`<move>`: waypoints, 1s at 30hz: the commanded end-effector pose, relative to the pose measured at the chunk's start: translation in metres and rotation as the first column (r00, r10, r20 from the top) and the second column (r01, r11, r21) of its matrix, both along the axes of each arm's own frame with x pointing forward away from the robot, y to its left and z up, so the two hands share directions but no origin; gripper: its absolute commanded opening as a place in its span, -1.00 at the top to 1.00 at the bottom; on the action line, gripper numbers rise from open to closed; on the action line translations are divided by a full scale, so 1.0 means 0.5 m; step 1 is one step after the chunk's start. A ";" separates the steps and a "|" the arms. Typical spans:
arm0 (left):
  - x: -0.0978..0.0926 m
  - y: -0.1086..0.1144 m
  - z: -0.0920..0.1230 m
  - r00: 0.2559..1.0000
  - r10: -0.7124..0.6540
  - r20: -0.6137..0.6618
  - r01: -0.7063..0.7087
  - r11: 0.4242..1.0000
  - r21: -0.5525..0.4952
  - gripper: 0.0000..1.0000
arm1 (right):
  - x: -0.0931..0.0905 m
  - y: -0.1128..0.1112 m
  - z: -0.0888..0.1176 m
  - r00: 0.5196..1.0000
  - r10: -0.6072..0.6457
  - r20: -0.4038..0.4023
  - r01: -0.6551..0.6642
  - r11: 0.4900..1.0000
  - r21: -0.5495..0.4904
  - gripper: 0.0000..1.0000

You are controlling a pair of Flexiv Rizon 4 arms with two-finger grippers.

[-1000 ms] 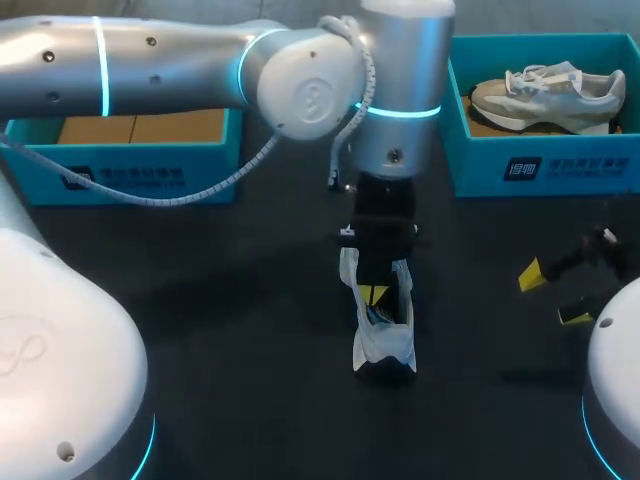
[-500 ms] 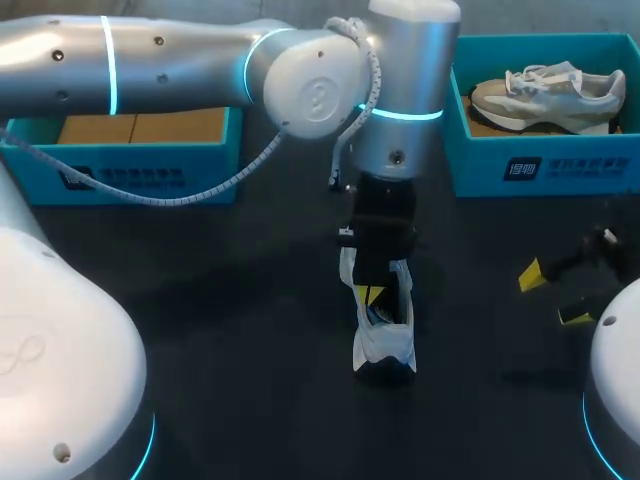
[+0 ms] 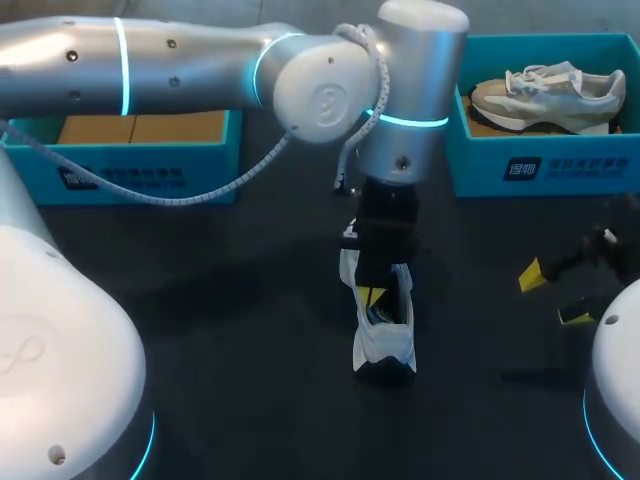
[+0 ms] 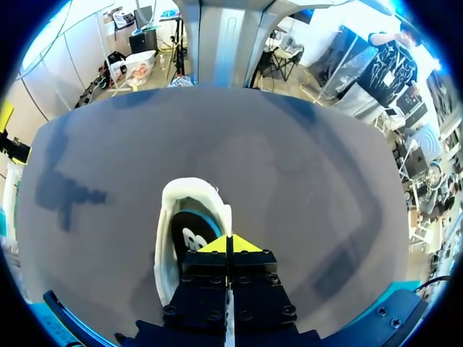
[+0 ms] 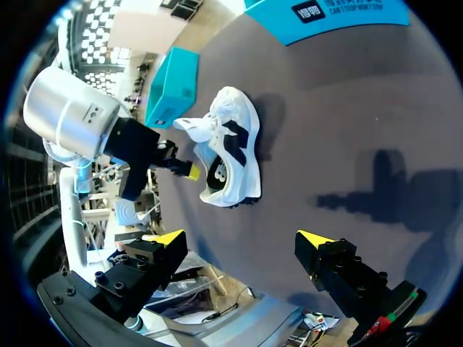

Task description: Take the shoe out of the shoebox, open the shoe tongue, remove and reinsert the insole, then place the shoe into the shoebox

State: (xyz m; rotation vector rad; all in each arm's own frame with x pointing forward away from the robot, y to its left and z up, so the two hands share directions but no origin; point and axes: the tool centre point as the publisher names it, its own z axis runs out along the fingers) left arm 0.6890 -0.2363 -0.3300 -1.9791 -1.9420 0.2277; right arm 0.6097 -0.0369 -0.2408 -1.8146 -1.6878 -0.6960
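Note:
A white shoe (image 3: 385, 345) with dark side patches lies on the black table near the middle, heel towards the front edge. My left arm reaches across from the left, and its gripper (image 3: 373, 295) points down into the shoe's opening. In the left wrist view the yellow tips (image 4: 230, 244) are pressed together just above the dark insole (image 4: 189, 233), with nothing visible between them. The right wrist view shows the shoe (image 5: 235, 155) from the side with a white flap raised beside the left gripper (image 5: 192, 170). My right gripper (image 3: 553, 297) hangs open off to the right of the shoe, holding nothing (image 5: 242, 238).
A teal shoebox (image 3: 540, 165) at the back right holds a grey and white shoe (image 3: 550, 92). A second teal box (image 3: 130, 175) with a brown inside stands at the back left. Bare black table surrounds the white shoe.
My left arm's elbow and wrist have drifted slightly to the right. Its gripper stays shut in the shoe's opening. The shoe and the right gripper have not moved.

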 end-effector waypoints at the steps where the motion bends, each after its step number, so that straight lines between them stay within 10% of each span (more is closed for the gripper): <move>1: 0.006 -0.005 -0.003 1.000 -0.001 0.011 0.001 1.000 0.004 1.00 | -0.005 0.001 0.001 1.000 -0.003 0.001 0.003 1.000 -0.004 -1.00; 30: -0.002 -0.018 -0.046 0.992 -0.125 0.008 0.124 0.991 0.041 1.00 | -0.005 0.001 0.001 1.000 -0.003 0.001 0.003 1.000 -0.004 -1.00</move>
